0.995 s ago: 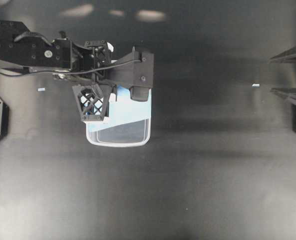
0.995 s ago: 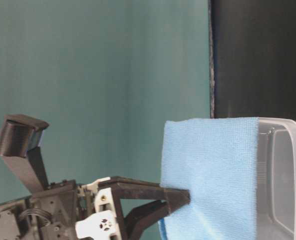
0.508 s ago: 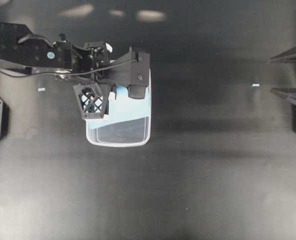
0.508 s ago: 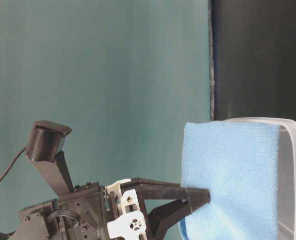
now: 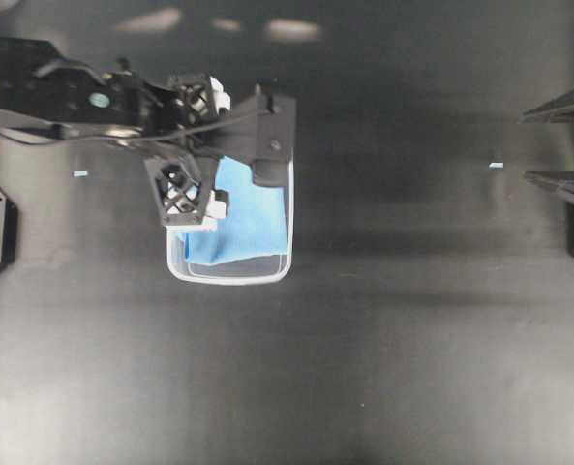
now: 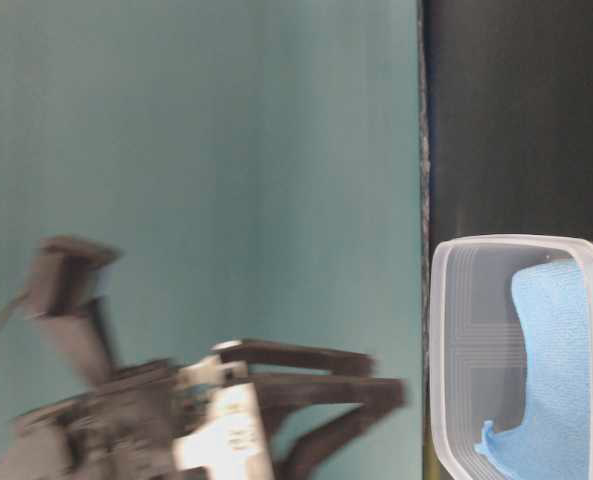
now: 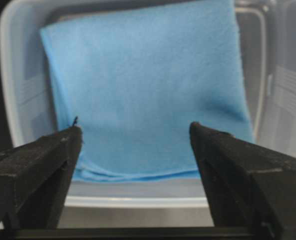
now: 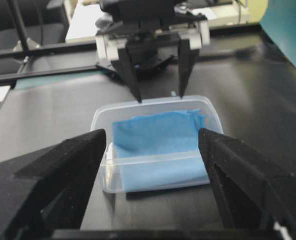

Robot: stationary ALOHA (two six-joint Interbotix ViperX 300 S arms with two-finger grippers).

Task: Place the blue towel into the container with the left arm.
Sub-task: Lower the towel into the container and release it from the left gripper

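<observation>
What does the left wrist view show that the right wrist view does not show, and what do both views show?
Only the left wrist view shows the blue towel close up, with its layered folded edge near the camera, seen between the open fingers of the left gripper.

Only the right wrist view shows the whole container on the black table, the left gripper from the front above the far rim, and the right gripper, open and apart from the tub.

Both show the towel lying inside the container, released, with nothing gripping it.
</observation>
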